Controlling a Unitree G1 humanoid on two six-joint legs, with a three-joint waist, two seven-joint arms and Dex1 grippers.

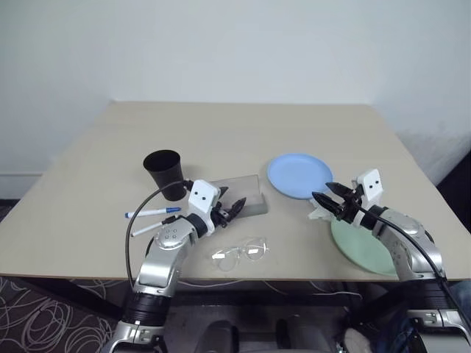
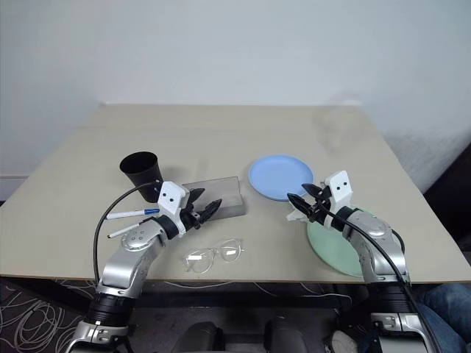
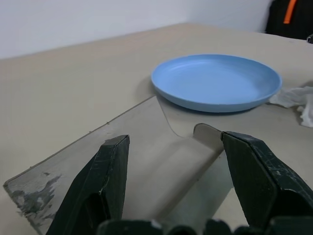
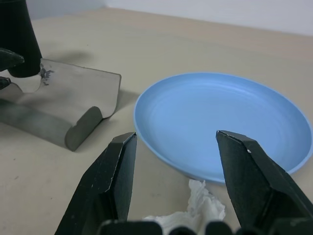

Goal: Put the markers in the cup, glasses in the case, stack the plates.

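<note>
Left tool point(image 1: 234, 208) hovers low over the grey case point(image 1: 246, 195), pointing toward 2 o'clock, fingers apart, holding nothing. Right tool point(image 1: 321, 200) hovers at the near edge of the blue plate point(image 1: 299, 175), pointing toward 10 o'clock, fingers apart, empty; white crumpled tissue point(image 4: 195, 205) just below it. Counts: two markers point(image 1: 151, 219) lying side by side at 9 o'clock of the left tool, near the black cup point(image 1: 164, 173); one cup, upright; one case; one pair of glasses point(image 1: 240, 254) at the near edge of the surface point(image 1: 221, 132); two plates, blue and mint green plate point(image 1: 364, 246), unstacked, green one under the right arm.
</note>
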